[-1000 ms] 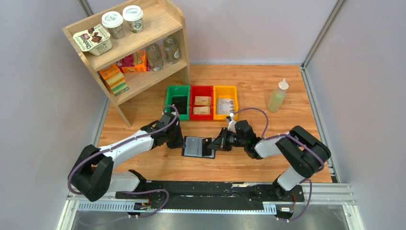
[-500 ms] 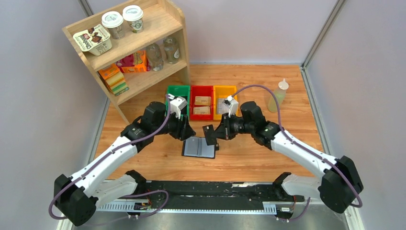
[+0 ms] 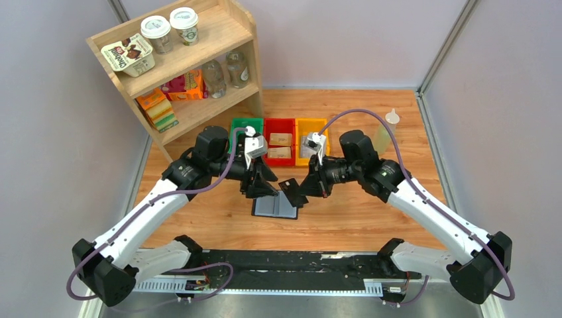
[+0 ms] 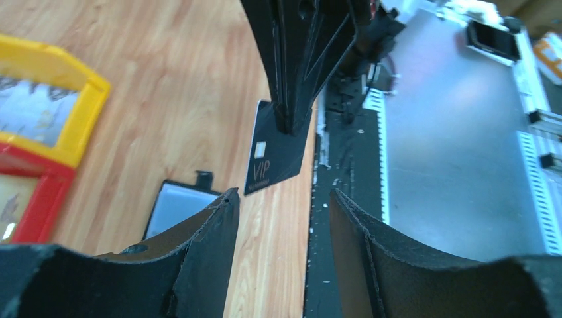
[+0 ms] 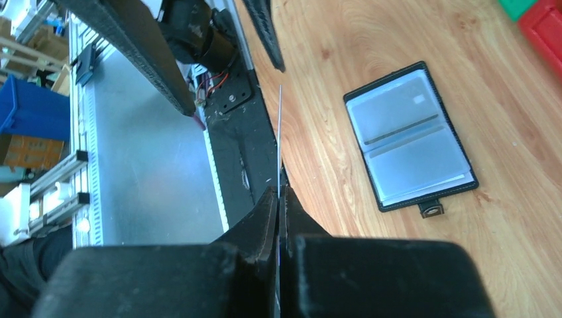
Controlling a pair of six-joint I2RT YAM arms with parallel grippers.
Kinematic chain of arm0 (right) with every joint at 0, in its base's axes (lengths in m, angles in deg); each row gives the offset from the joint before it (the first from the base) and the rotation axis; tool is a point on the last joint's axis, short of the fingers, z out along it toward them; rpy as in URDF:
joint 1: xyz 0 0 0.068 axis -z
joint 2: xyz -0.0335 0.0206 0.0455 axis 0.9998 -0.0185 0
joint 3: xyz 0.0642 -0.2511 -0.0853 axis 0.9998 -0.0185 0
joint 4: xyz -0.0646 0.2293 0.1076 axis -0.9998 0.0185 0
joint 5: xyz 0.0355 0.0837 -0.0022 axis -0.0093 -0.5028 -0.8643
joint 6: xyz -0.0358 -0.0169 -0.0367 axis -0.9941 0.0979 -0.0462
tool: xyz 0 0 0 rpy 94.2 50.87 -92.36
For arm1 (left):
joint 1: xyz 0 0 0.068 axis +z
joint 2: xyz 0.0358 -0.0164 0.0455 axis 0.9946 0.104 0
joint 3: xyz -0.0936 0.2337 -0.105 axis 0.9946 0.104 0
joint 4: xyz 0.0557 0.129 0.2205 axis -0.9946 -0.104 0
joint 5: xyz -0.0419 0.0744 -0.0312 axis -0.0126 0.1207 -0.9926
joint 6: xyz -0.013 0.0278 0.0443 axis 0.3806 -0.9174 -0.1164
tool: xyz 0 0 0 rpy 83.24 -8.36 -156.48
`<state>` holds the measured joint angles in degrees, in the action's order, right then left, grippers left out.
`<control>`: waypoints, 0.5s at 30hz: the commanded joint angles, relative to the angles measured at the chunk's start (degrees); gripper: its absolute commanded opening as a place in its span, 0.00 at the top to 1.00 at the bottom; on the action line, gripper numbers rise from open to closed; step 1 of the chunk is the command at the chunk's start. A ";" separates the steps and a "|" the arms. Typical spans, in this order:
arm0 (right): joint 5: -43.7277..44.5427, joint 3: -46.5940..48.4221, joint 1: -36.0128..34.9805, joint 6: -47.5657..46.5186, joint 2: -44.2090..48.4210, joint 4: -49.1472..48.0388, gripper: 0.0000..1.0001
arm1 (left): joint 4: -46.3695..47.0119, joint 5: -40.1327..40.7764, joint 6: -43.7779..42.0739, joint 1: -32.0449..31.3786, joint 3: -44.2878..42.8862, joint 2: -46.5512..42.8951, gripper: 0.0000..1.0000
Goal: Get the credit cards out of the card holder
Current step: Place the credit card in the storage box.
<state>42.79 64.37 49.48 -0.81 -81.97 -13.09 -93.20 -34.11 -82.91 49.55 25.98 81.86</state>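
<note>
Pinching a black VIP credit card [image 4: 278, 149] by one end, right gripper [image 5: 280, 199] has its jaws closed tight on it, high above the card holder [image 5: 411, 139]. Card holder lies open on the wooden table [image 3: 344, 112], grey-blue face up. Left gripper [image 4: 281, 199] jaws spread wide, empty, above the card holder, facing the card.
</note>
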 commanded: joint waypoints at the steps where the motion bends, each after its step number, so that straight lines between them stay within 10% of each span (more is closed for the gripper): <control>1: -3.68 3.45 -1.49 -5.08 0.80 3.21 1.00 | -1.59 -11.82 -4.07 -0.15 -3.97 4.07 0.40; 9: -3.86 4.77 -2.55 -6.67 -0.26 3.04 1.00 | -2.47 -17.11 -3.46 -1.11 -6.61 9.26 0.46; 15: -4.38 5.83 -2.55 -7.37 -1.05 2.87 1.00 | -5.46 -16.93 -4.86 -2.61 -7.32 11.28 0.69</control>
<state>39.91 67.06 47.23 -6.47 -82.58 -9.73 -97.26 -47.84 -84.73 47.83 21.45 92.11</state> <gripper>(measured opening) 0.006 0.384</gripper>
